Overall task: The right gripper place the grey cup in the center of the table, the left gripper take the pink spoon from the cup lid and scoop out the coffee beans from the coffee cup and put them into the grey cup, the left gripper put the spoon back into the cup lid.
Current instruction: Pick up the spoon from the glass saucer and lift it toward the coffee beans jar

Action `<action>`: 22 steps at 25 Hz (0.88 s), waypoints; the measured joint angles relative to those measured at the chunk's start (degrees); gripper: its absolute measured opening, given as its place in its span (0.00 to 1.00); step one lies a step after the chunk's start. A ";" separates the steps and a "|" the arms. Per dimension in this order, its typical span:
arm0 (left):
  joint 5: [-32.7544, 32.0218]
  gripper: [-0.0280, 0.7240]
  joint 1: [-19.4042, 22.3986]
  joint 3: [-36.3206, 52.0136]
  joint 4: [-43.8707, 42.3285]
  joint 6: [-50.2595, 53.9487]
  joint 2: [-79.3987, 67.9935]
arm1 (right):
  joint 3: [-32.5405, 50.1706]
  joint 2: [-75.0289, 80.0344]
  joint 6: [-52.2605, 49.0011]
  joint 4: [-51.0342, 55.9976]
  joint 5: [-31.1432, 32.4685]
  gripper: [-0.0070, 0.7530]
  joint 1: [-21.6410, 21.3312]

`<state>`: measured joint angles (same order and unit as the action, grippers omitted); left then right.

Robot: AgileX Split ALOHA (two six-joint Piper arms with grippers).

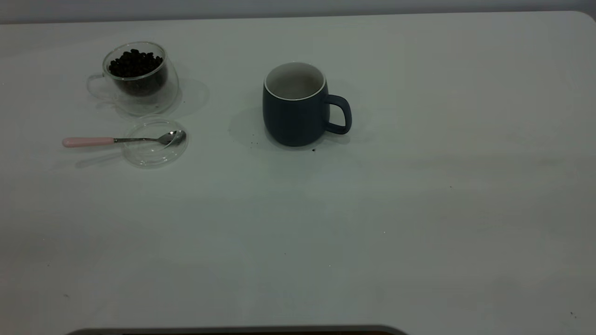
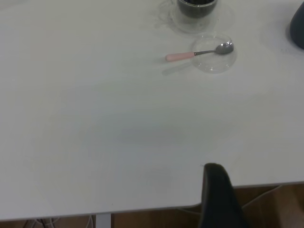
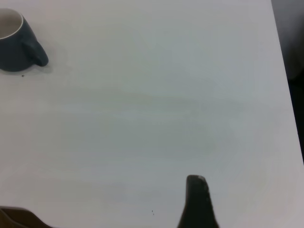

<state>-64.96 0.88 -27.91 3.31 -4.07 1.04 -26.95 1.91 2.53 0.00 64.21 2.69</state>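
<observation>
a: gripper status?
b: left gripper (image 2: 216, 190) and right gripper (image 3: 197, 199) each show one black tip at the table (image 1: 419, 209) edge, touching nothing; opening unclear.
a: spoon?
b: pink-handled metal spoon (image 1: 123, 139) lies across the clear glass lid (image 1: 155, 151), beside the glass cup (image 1: 137, 79) of dark coffee beans (image 1: 136, 63). dark blue-grey mug (image 1: 298, 104) stands mid-table.

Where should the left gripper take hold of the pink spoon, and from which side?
Probably by the pink handle of the pink spoon, coming from above. The handle sticks out past the rim of the cup lid toward the exterior view's left, with bare table under it, while the metal bowl lies inside the lid, close to the coffee cup.
</observation>
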 joint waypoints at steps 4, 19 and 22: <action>0.00 0.68 0.00 0.00 0.00 0.00 0.00 | 0.00 0.00 0.00 0.00 0.00 0.79 0.00; 0.00 0.68 -0.24 0.00 4.28 -0.31 0.00 | 0.00 0.00 0.00 0.00 0.00 0.79 0.00; 0.20 0.68 -0.24 0.00 6.11 0.24 -0.11 | 0.00 0.00 0.00 0.00 0.00 0.79 0.00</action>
<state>-64.76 0.64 -27.91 9.41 -3.83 0.93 -26.95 1.91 2.53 0.00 64.21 2.69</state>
